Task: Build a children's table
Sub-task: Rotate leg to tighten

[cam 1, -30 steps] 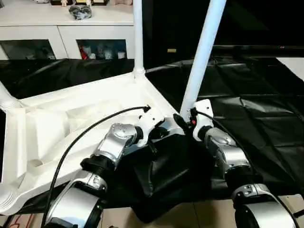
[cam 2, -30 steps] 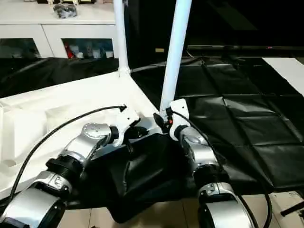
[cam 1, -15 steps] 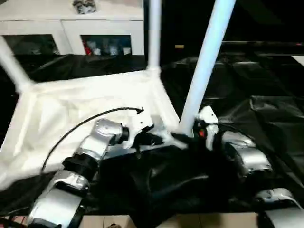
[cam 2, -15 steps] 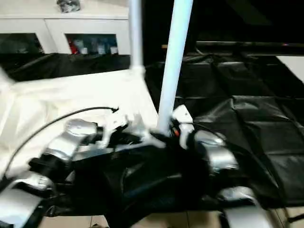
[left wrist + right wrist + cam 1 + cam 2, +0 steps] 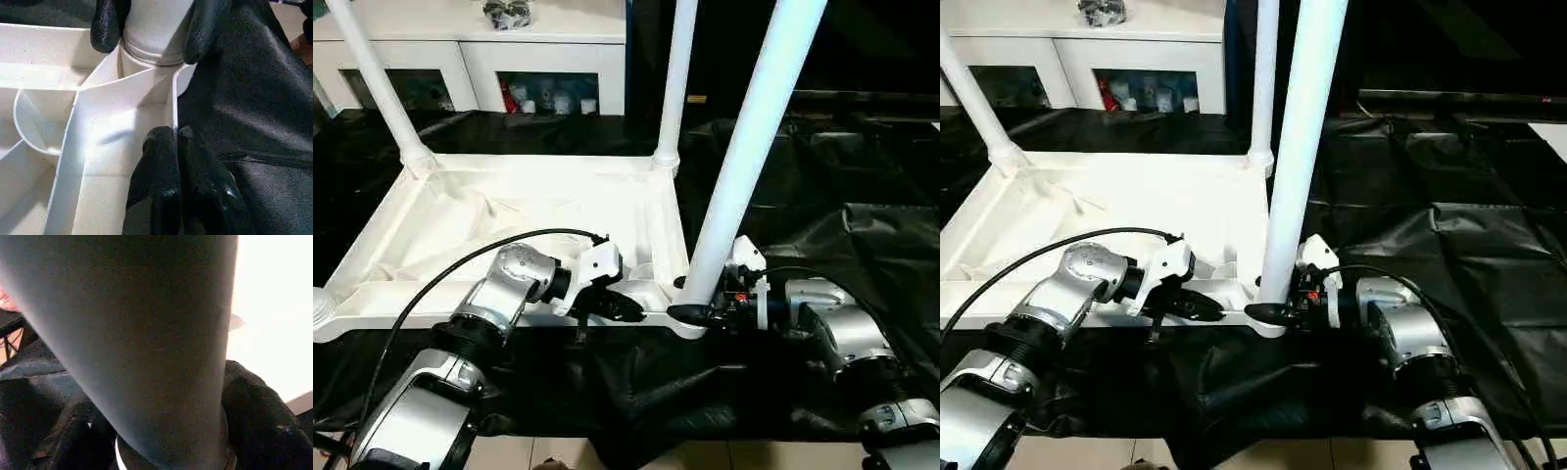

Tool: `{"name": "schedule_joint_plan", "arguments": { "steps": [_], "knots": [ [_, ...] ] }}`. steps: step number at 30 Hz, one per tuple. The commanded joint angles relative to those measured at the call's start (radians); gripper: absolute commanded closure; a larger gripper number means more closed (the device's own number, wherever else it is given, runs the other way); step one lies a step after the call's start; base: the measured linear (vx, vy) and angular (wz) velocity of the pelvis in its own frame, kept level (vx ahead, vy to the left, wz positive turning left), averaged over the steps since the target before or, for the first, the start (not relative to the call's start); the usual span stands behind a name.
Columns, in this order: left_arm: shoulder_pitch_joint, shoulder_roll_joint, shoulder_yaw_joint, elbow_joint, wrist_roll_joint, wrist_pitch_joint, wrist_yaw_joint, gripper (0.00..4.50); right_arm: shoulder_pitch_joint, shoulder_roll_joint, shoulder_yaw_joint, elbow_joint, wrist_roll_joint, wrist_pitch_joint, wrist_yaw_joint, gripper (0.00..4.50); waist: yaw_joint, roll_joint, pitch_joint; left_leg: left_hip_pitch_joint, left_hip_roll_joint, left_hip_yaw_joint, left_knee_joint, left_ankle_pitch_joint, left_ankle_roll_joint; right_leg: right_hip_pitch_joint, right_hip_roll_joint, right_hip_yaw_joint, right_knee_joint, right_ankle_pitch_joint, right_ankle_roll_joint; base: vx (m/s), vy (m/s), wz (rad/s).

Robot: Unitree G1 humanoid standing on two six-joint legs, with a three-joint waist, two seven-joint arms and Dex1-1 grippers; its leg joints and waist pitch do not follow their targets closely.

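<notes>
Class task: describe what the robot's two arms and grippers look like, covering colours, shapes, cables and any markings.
Both forearms are shiny silver, built of rounded segments with ribbed black rings at the joints. Each ends in a white wrist housing. The left gripper and the right gripper have black, rounded fingers. A thin black cable arcs over the left arm. A small red detail shows near the right wrist.

The table top (image 5: 519,211) lies upside down on the sheet (image 5: 822,186), legs standing at its corners, the nearest leg (image 5: 744,147) between the left pincer (image 5: 625,308) and right pincer (image 5: 693,313), a cabinet (image 5: 509,59) behind.
</notes>
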Motion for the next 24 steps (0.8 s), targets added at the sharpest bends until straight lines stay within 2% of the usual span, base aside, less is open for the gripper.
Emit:
{"name": "schedule_joint_plan", "arguments": {
  "steps": [1, 6, 8, 9, 10, 11, 12, 14, 15, 18, 19, 21, 22, 24],
  "knots": [
    [-0.018, -0.018, -0.008, 0.007, 0.006, -0.006, 0.021, 4.5, 0.015, 0.021, 0.028, -0.018, 0.018, 0.032, 0.037, 1.89, -0.001, -0.003, -0.059, 0.015, 0.023, -0.003, -0.064, -0.251, 0.042, 0.047, -0.041, 0.029, -0.053, -0.182, -0.248, 0.0, 0.0, 0.0],
    [-0.027, -0.036, 0.007, 0.021, 0.01, 0.003, 0.07, 4.5, 0.028, 0.036, 0.018, -0.026, 0.019, 0.048, 0.009, 1.91, 0.001, -0.003, -0.057, 0.017, 0.023, -0.001, -0.064, -0.258, 0.041, 0.045, -0.04, 0.029, -0.056, -0.207, -0.242, 0.0, 0.0, 0.0],
    [-0.042, -0.059, 0.024, 0.044, 0.018, 0.017, 0.158, 4.5, 0.015, 0.074, -0.004, 0.023, -0.011, 0.031, -0.129, 1.91, -0.002, -0.001, -0.054, 0.018, 0.023, -0.001, -0.066, -0.278, 0.025, 0.04, -0.042, 0.031, -0.06, -0.238, -0.236, 0.0, 0.0, 0.0],
    [-0.05, -0.075, 0.034, 0.056, 0.022, 0.028, 0.211, 4.5, -0.005, 0.102, -0.022, 0.073, -0.036, 0.016, -0.239, 1.91, -0.002, -0.003, -0.054, 0.019, 0.021, -0.004, -0.067, -0.287, 0.019, 0.042, -0.043, 0.029, -0.063, -0.264, -0.228, 0.0, 0.0, 0.0],
    [-0.053, -0.081, 0.038, 0.059, 0.023, 0.032, 0.228, 4.5, -0.014, 0.112, -0.029, 0.093, -0.043, 0.015, -0.279, 1.93, -0.009, -0.002, -0.052, 0.018, 0.019, -0.005, -0.069, -0.304, 0.005, 0.039, -0.045, 0.03, -0.065, -0.314, -0.214, 0.0, 0.0, 0.0],
    [-0.057, -0.091, 0.042, 0.064, 0.023, 0.038, 0.25, 4.5, -0.028, 0.13, -0.042, 0.125, -0.053, 0.011, -0.343, 1.94, -0.012, -0.004, -0.051, 0.019, 0.017, -0.01, -0.071, -0.321, -0.005, 0.041, -0.046, 0.027, -0.072, -0.374, -0.191, 0.0, 0.0, 0.0],
    [-0.063, -0.108, 0.048, 0.071, 0.026, 0.048, 0.292, 4.5, -0.05, 0.157, -0.06, 0.169, -0.063, 0.006, -0.438, 1.95, -0.018, -0.002, -0.05, 0.015, 0.017, -0.012, -0.073, -0.321, -0.013, 0.039, -0.047, 0.029, -0.074, -0.395, -0.178, 0.0, 0.0, 0.0],
    [-0.073, -0.138, 0.057, 0.083, 0.029, 0.063, 0.352, 4.5, -0.083, 0.201, -0.088, 0.229, -0.072, -0.003, -0.574, 1.96, -0.026, -0.002, -0.051, 0.017, 0.015, -0.014, -0.073, -0.332, -0.019, 0.038, -0.047, 0.027, -0.076, -0.411, -0.172, 0.0, 0.0, 0.0],
    [-0.076, -0.147, 0.059, 0.086, 0.03, 0.066, 0.368, 4.5, -0.091, 0.214, -0.095, 0.241, -0.073, -0.003, -0.605, 1.96, -0.04, -0.003, -0.049, 0.015, 0.012, -0.017, -0.074, -0.349, -0.022, 0.037, -0.044, 0.025, -0.08, -0.436, -0.161, 0.0, 0.0, 0.0],
    [-0.085, -0.177, 0.068, 0.098, 0.035, 0.074, 0.431, 4.5, -0.111, 0.256, -0.109, 0.266, -0.076, 0.008, -0.699, 1.96, -0.044, -0.002, -0.05, 0.016, 0.012, -0.015, -0.072, -0.351, -0.01, 0.034, -0.043, 0.028, -0.083, -0.422, -0.161, 0.0, 0.0, 0.0],
    [-0.091, -0.202, 0.075, 0.105, 0.037, 0.079, 0.475, 4.5, -0.125, 0.288, -0.116, 0.287, -0.083, 0.013, -0.767, 1.96, -0.049, -0.003, -0.052, 0.016, 0.011, -0.014, -0.071, -0.343, -0.007, 0.034, -0.04, 0.028, -0.081, -0.39, -0.173, 0.0, 0.0, 0.0],
    [-0.091, -0.233, 0.074, 0.102, 0.036, 0.085, 0.503, 4.5, -0.137, 0.326, -0.115, 0.312, -0.095, -0.015, -0.802, 1.96, -0.05, -0.001, -0.053, 0.015, 0.01, -0.013, -0.07, -0.334, -0.002, 0.035, -0.039, 0.027, -0.079, -0.363, -0.182, 0.0, 0.0, 0.0],
    [-0.087, -0.24, 0.071, 0.095, 0.034, 0.085, 0.499, 4.5, -0.14, 0.335, -0.116, 0.319, -0.09, -0.023, -0.79, 1.61, -0.05, -0.007, -0.054, 0.015, 0.01, -0.012, -0.07, -0.336, 0.004, 0.035, -0.039, 0.027, -0.08, -0.359, -0.183, 0.0, 0.0, 0.0],
    [-0.079, -0.24, 0.064, 0.081, 0.03, 0.082, 0.474, 4.5, -0.14, 0.338, -0.123, 0.32, -0.076, -0.023, -0.762, 1.26, -0.05, -0.003, -0.054, 0.01, 0.011, -0.013, -0.071, -0.321, 0.016, 0.04, -0.038, 0.027, -0.075, -0.327, -0.188, 0.0, 0.0, 0.0]
  ]
}}
